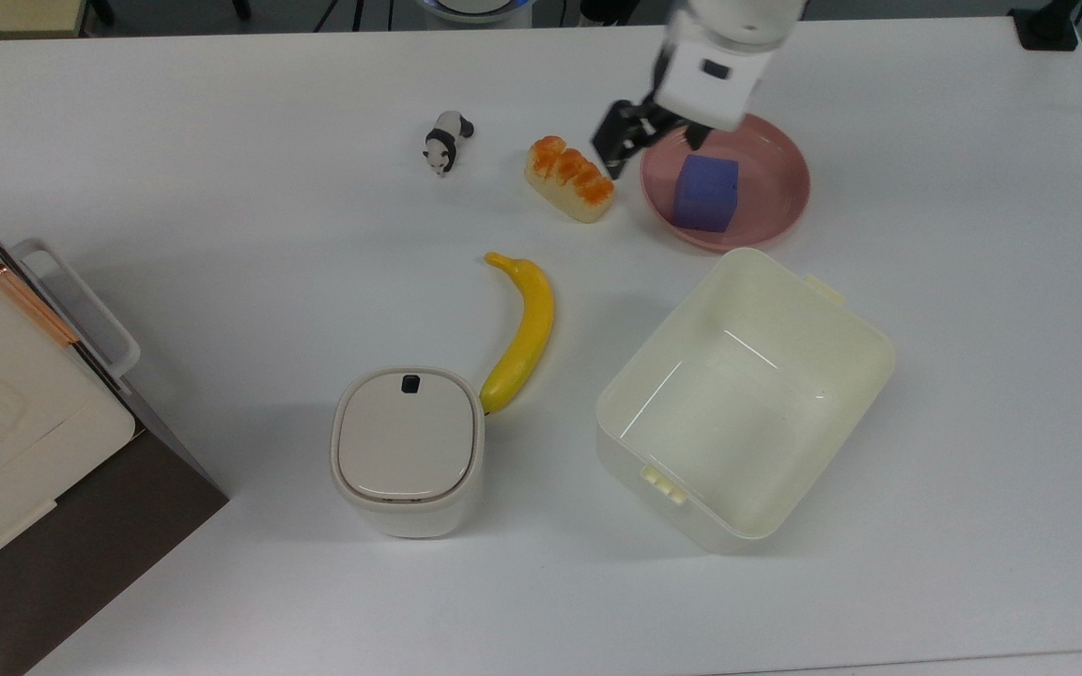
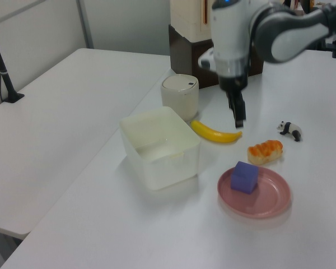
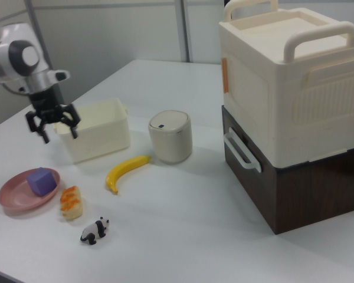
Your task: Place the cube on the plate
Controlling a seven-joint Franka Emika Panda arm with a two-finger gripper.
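The blue-purple cube (image 1: 706,192) (image 2: 245,177) (image 3: 41,180) rests on the round pink plate (image 1: 766,192) (image 2: 271,197) (image 3: 12,197), toward the plate's side nearest the bread toy. My gripper (image 1: 652,141) (image 3: 52,125) hangs open and empty well above the table, apart from the cube. In the top view it sits over the plate's left rim, between the plate and the bread toy. In the left view the gripper (image 2: 237,114) appears above the banana.
A bread toy (image 1: 569,177) lies just left of the plate in the top view, a panda figure (image 1: 445,139) farther left. A banana (image 1: 523,333), a lidded cream bin (image 1: 407,449) and a large cream tub (image 1: 746,394) sit nearer. Stacked boxes (image 3: 289,106) stand at the table's edge.
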